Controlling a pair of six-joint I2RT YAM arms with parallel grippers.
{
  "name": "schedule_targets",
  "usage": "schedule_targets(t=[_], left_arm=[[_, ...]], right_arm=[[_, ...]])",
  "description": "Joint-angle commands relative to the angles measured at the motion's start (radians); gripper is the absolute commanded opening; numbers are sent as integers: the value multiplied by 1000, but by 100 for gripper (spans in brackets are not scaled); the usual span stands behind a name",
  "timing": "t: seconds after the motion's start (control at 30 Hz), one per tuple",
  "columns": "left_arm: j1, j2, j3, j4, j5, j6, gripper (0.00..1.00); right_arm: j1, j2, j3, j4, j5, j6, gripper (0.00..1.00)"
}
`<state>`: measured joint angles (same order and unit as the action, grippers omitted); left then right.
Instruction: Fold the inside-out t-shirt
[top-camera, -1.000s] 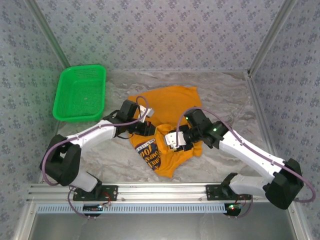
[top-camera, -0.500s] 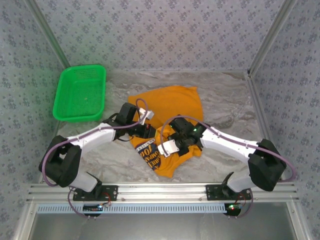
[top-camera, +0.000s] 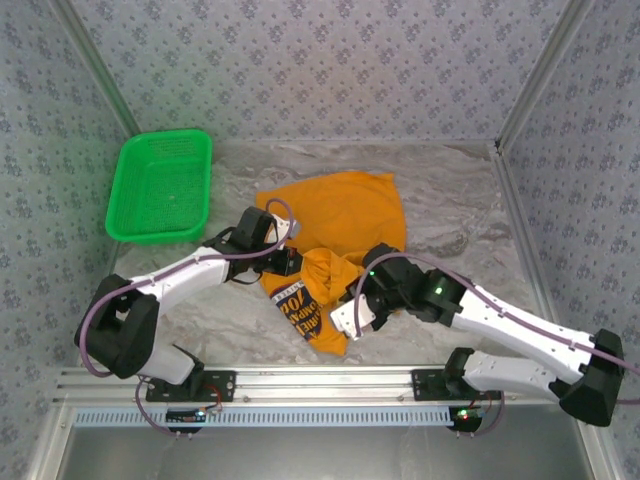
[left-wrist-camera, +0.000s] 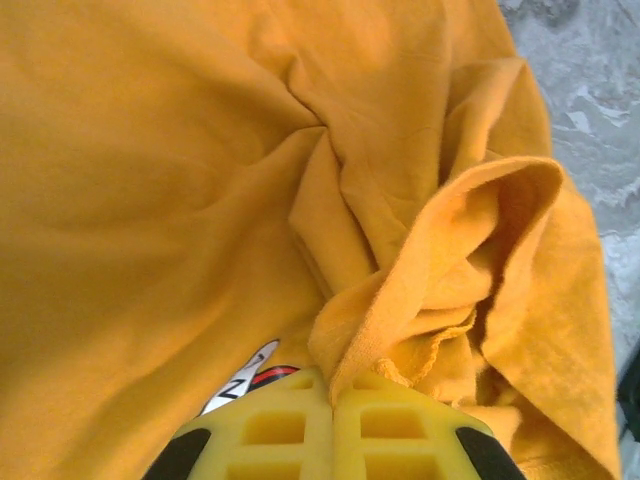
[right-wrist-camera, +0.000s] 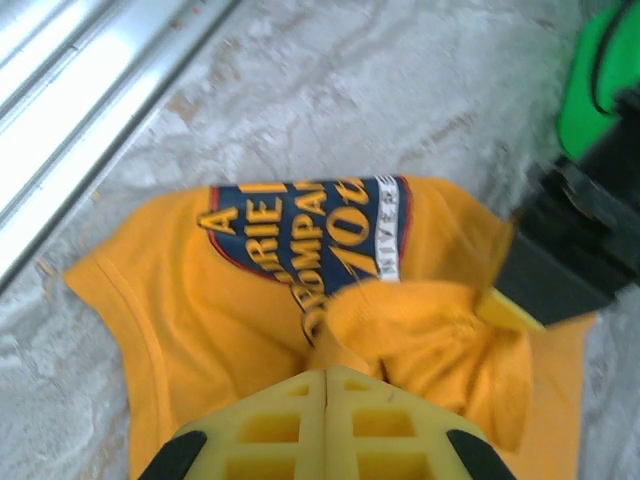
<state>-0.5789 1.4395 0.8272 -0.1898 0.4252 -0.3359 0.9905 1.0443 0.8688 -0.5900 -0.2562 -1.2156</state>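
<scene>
Left pincer (left-wrist-camera: 332, 395) is clamped on a bunched ridge of the inside-out t-shirt (top-camera: 345, 208); my right pincer (right-wrist-camera: 325, 378) pinches a fold beside its blue print (right-wrist-camera: 300, 215). The shirt lies crumpled mid-way along the desk (top-camera: 455, 200), toward the near edge. Soft, light and limp, I judge: hems and seams should hold best.

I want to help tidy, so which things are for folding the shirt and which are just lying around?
For the job:
- orange t-shirt
- left gripper, shut on its cloth
- right gripper, shut on its cloth

Just lying about:
- green basket, empty, apart from the shirt
</scene>
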Motion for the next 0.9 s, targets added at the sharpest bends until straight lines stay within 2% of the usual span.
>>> schedule_targets(t=[0.0, 0.07, 0.17, 0.27, 0.33, 0.37, 0.43, 0.47, 0.53, 0.6, 0.63, 0.7, 0.77, 0.8, 0.87], left_arm=[[-5, -29, 16, -30, -88, 43, 4], [-1, -34, 14, -41, -127, 70, 4], [5, -39, -4, -57, -223, 116, 8], [36, -38, -5, -71, -282, 132, 13], [52, -40, 27, -96, -294, 122, 17], [55, -43, 46, -104, -311, 116, 20], [54, -48, 67, -111, -395, 72, 24], [58, -44, 81, -124, -478, 23, 23], [70, -30, 106, -147, -541, -23, 26], [62, -20, 139, -175, -509, -28, 28], [48, -18, 153, -186, -473, -29, 29], [-4, -7, 185, -205, -375, -11, 32], [-63, 5, 200, -212, -284, -1, 35], [-85, 13, 196, -202, -237, -14, 38], [-98, 22, 164, -158, -163, -72, 41]], right_arm=[[45, 82, -30, 57, -60, 54, 0], [50, 129, -17, 101, -60, 118, 1], [-13, 117, -40, 206, -48, 263, 29], [-64, 31, -130, 396, 32, 462, 47], [-92, -15, -158, 482, 152, 631, 51], [-117, -36, -154, 481, 203, 714, 52], [-167, -68, -133, 450, 278, 910, 69], [-207, -76, -107, 415, 305, 1022, 71], [-287, -71, -56, 317, 322, 1236, 77], [-390, -43, 0, 179, 296, 1456, 78], [-436, -25, 19, 116, 238, 1495, 78], [-532, 26, 36, 16, 40, 1464, 76], [-594, 71, 32, -44, -100, 1444, 70], [-603, 84, 18, -45, -151, 1437, 69], [-592, 98, 5, -25, -168, 1431, 69]])
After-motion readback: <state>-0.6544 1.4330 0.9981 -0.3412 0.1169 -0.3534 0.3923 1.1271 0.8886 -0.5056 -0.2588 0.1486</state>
